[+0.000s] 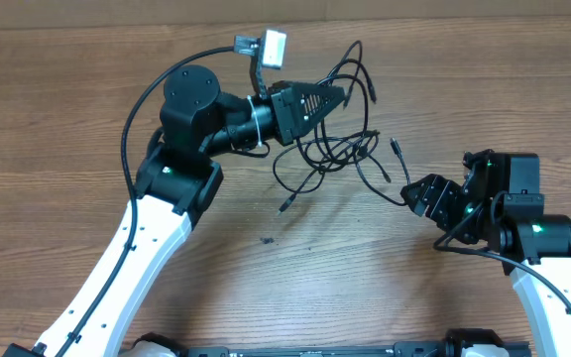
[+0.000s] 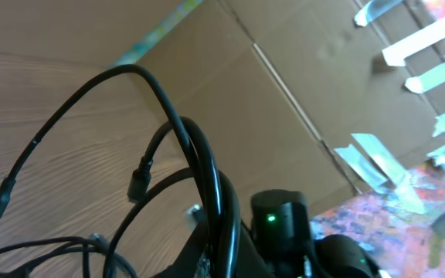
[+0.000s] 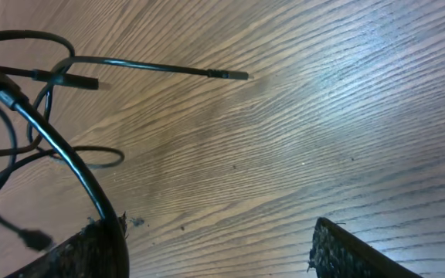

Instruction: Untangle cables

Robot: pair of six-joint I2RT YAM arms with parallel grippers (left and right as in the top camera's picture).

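Observation:
The cables (image 1: 337, 151) are a loose tangle of thin black cords with small plug ends hanging from my left gripper above the wooden table (image 1: 87, 79), just right of centre. My left gripper (image 1: 341, 96) is at the tangle's upper left, shut on a few cords that rise in loops. In the left wrist view these cords (image 2: 201, 158) run down between its fingers (image 2: 224, 251). My right gripper (image 1: 411, 191) is at the tangle's right edge, well above the table. In the right wrist view its fingers (image 3: 219, 235) are wide apart. One cord (image 3: 62, 150) lies against the left finger, and a plug end (image 3: 236, 75) lies ahead.
A loose plug end (image 1: 285, 205) sticks out below the tangle and another (image 1: 395, 145) to its right. A small dark speck (image 1: 266, 241) is on the table. The left wrist view shows a cardboard wall (image 2: 284, 100) with tape strips (image 2: 431, 31) beyond the table.

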